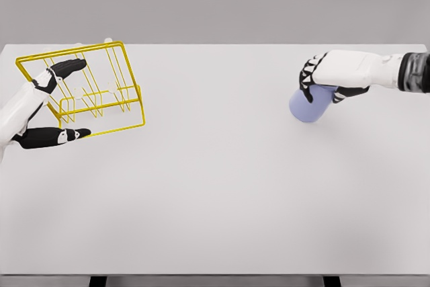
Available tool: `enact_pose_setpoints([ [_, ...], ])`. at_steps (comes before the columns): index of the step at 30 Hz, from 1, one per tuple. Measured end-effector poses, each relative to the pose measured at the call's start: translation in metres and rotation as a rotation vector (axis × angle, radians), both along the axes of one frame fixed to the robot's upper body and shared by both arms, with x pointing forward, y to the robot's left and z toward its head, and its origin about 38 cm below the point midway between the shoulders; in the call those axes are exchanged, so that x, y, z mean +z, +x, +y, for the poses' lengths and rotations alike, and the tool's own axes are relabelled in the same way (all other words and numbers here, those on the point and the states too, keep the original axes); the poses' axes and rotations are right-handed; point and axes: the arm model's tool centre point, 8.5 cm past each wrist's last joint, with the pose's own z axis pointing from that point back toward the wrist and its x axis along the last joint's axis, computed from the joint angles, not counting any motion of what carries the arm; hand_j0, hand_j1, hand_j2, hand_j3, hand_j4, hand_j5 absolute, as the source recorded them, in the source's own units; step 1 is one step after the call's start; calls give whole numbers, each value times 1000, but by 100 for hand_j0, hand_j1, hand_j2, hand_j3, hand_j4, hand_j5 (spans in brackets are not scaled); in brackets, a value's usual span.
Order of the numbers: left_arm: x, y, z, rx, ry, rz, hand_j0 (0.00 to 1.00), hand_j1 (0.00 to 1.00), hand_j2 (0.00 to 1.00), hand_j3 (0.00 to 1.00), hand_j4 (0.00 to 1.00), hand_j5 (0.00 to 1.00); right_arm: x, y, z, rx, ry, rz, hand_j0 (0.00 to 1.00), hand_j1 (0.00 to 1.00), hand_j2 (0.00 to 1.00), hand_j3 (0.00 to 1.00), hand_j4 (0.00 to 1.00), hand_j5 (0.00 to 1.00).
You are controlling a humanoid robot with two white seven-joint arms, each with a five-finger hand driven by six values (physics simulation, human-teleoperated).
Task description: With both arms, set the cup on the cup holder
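- Broadly, the table (222, 186) bears both things, well apart.
- The yellow cup holder (87, 89) sits far left, left hand (44, 109) grasping its frame.
- The right hand (332, 75) clasps the blue cup (308, 107) far right; carrying over remains.

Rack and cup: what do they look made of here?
Rack: thin yellow wire, probably coated metal, since it is all slim rods with open gaps. Cup: smooth, matte, pale blue-lavender, opaque with no glints; plastic or glazed ceramic, the render leaves it open. The right hand wraps it; the left hand is at the rack.
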Motion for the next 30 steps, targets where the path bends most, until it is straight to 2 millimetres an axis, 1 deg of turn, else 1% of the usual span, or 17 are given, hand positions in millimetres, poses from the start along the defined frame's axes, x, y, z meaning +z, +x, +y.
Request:
enact_pose_setpoints([
  [2, 0, 0, 0, 0, 0, 0, 100, 100, 100, 100, 100, 100, 8, -9, 19, 62, 10, -28, 37, 37, 37, 37, 37, 37],
  [4, 0, 0, 0, 0, 0, 0, 100, 100, 100, 100, 100, 100, 14, -16, 33, 109, 17, -49, 37, 37, 37, 37, 37, 37],
  [9, 0, 0, 0, 0, 0, -1, 100, 100, 100, 100, 100, 100, 22, -33, 72, 227, 52, -83, 37, 37, 37, 37, 37, 37],
  [16, 0, 0, 0, 1, 0, -1, 100, 100, 100, 100, 100, 100, 19, -42, 114, 328, 100, -81, 37, 37, 37, 37, 37, 37],
  [18, 0, 0, 0, 1, 0, -1, 100, 100, 100, 100, 100, 100, 21, -44, 128, 361, 99, -87, 37, 37, 37, 37, 37, 37],
  [24, 0, 0, 0, 1, 1, -1, 100, 100, 100, 100, 100, 100, 18, -51, 165, 455, 94, -78, 38, 38, 38, 38, 38, 38],
  [27, 0, 0, 0, 1, 1, -1, 100, 100, 100, 100, 100, 100, 11, -55, 180, 488, 95, -62, 38, 38, 38, 38, 38, 38],
  [30, 0, 0, 0, 1, 1, -1, 100, 100, 100, 100, 100, 100, 5, -56, 189, 503, 94, -43, 38, 38, 38, 38, 38, 38],
])
